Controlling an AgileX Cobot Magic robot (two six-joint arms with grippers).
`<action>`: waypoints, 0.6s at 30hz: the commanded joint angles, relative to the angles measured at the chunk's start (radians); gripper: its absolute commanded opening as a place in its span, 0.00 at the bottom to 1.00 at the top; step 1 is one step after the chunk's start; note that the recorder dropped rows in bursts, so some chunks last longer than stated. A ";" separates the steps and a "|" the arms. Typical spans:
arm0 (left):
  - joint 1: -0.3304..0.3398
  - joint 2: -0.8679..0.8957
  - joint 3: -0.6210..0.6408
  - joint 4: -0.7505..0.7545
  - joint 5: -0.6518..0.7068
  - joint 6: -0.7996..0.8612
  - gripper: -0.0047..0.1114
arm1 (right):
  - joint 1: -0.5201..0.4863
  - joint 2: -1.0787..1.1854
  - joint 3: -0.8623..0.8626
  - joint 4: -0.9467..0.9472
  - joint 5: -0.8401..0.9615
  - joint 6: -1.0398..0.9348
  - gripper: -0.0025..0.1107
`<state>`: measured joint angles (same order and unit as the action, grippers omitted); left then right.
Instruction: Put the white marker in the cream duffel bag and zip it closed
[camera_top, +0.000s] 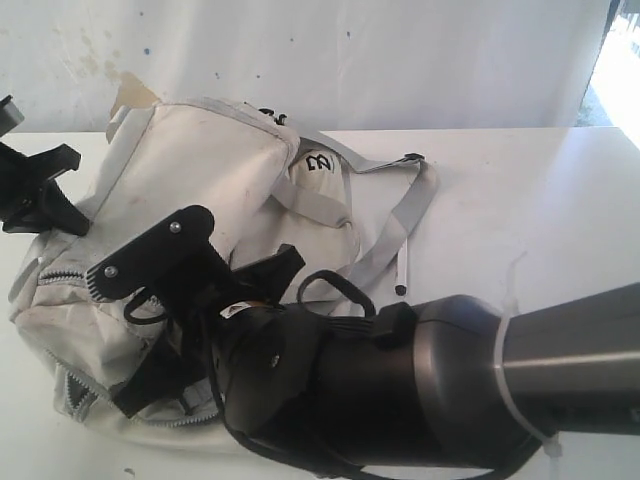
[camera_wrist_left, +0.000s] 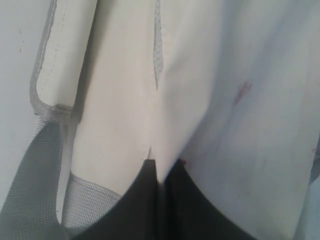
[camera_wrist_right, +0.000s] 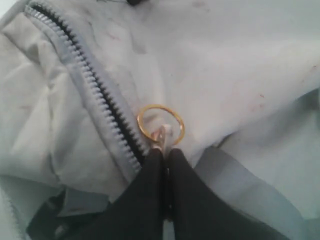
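Our left gripper (camera_wrist_left: 159, 167) pinches the cream duffel bag (camera_wrist_left: 125, 100) (soft, slumping cloth). Our right gripper (camera_wrist_right: 164, 150) clamps its zipper pull (camera_wrist_right: 162, 135), the surest hold.

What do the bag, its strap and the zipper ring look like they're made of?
Bag: soft woven cloth, matte off-white, likely canvas or nylon; it creases and shows stains.
Strap: grey woven webbing, matte; the ribbed weave is visible.
Ring: thin metal wire, glossy gold finish, perhaps brass; it glints.
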<state>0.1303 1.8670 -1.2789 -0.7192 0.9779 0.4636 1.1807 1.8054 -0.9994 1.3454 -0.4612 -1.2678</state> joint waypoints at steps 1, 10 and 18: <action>0.009 -0.005 -0.001 0.039 -0.073 0.000 0.04 | 0.002 -0.013 0.033 0.027 -0.122 -0.019 0.02; 0.009 -0.012 -0.001 0.023 -0.070 0.094 0.13 | 0.002 -0.013 0.033 0.005 -0.082 -0.019 0.02; 0.009 -0.123 -0.001 0.098 -0.119 0.176 0.65 | 0.002 -0.013 0.026 -0.015 -0.046 -0.017 0.02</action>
<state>0.1303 1.8056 -1.2789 -0.6469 0.9117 0.5808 1.1845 1.8027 -0.9750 1.3337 -0.5265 -1.2784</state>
